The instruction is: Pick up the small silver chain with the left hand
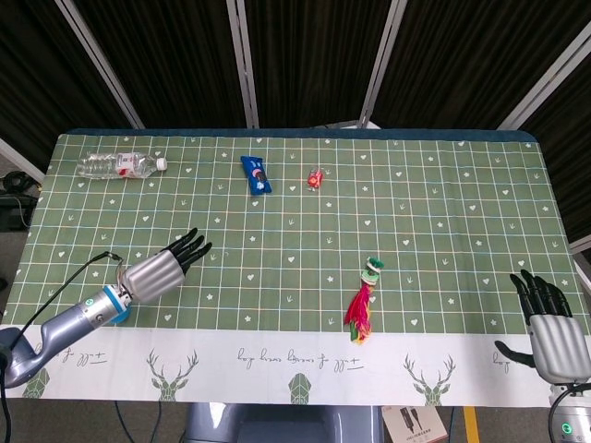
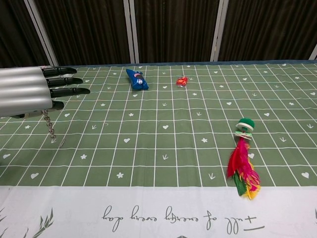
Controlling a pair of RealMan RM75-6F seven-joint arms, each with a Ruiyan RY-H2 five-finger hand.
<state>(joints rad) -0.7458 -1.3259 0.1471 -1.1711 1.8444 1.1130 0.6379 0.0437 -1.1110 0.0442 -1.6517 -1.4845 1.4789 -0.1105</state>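
My left hand (image 1: 162, 270) (image 2: 29, 91) hovers over the near left part of the green table. The small silver chain (image 2: 48, 125) hangs from under the hand in the chest view, pinched beneath it, its lower end close above the cloth. In the head view the hand hides the chain. The long fingers (image 2: 67, 81) stretch forward, side by side. My right hand (image 1: 552, 328) rests at the table's near right corner with its fingers apart and nothing in it; the chest view does not show it.
At the far left lies a clear plastic bottle (image 1: 120, 165). A blue snack packet (image 1: 258, 174) (image 2: 136, 80) and a small red candy (image 1: 316, 177) (image 2: 182, 81) are at the far middle. A feather toy with a green top (image 1: 363, 302) (image 2: 241, 158) lies right of centre.
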